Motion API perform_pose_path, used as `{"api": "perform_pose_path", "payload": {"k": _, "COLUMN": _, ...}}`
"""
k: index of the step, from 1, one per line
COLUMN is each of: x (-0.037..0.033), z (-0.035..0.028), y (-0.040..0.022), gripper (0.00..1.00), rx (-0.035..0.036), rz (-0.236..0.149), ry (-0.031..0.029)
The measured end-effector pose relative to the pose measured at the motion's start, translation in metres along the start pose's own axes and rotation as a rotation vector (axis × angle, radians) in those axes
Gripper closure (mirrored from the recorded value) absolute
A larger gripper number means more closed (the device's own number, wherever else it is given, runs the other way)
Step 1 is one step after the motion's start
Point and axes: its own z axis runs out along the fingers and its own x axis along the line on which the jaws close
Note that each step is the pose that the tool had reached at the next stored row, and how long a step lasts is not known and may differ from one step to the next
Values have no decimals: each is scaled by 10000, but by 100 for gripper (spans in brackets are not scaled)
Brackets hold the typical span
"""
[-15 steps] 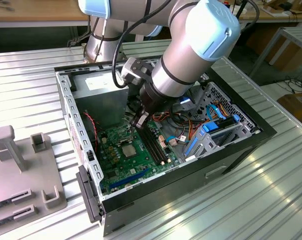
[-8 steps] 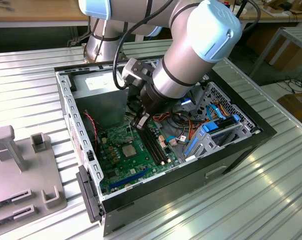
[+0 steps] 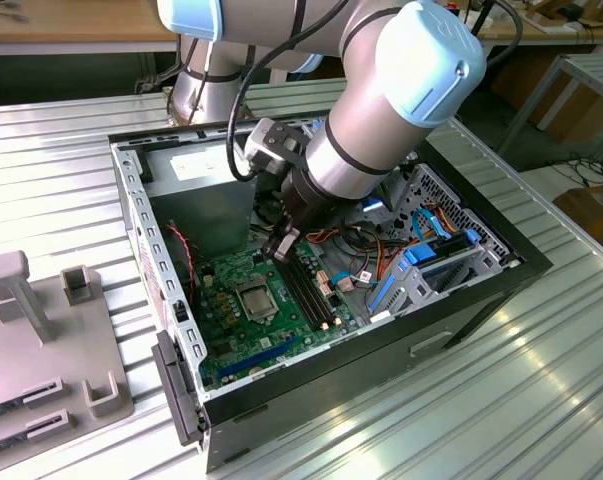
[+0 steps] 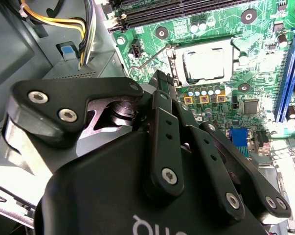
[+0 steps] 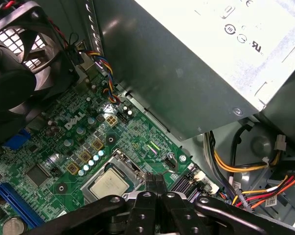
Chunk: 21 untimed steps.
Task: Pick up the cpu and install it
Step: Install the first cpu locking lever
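The small flat silvery-tan square cpu sits in its black-framed socket on the green board. My black gripper is pressed together, holding nothing, just beside it. I should go slow and straight.

This looks like a robotics lab or an assembly workshop. A pale grey and light blue jointed robot arm leans over an opened black desktop computer case, its green circuit board laid bare, standing on a ribbed silvery metal worktop. At the exterior view's left a grey moulded plastic fixture with upright posts sits on that worktop. Behind it runs a long wooden bench, and a metal-framed rack stands at the exterior view's right, with loose cables on the floor.
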Motion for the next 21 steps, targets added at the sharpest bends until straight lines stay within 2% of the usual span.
{"api": "perform_pose_path", "payload": {"k": 6, "x": 0, "z": 0, "y": -1, "gripper": 89, "rx": 0, "rz": 0, "ry": 0}}
{"api": "perform_pose_path", "payload": {"k": 9, "x": -26, "z": -6, "y": -26, "gripper": 89, "rx": 0, "rz": 0, "ry": 1}}
{"api": "perform_pose_path", "payload": {"k": 16, "x": -146, "z": -24, "y": -125, "gripper": 89, "rx": -1, "rz": 0, "ry": 1}}
{"api": "perform_pose_path", "payload": {"k": 21, "x": -224, "z": -5, "y": -91, "gripper": 89, "rx": -14, "rz": -3, "ry": -12}}
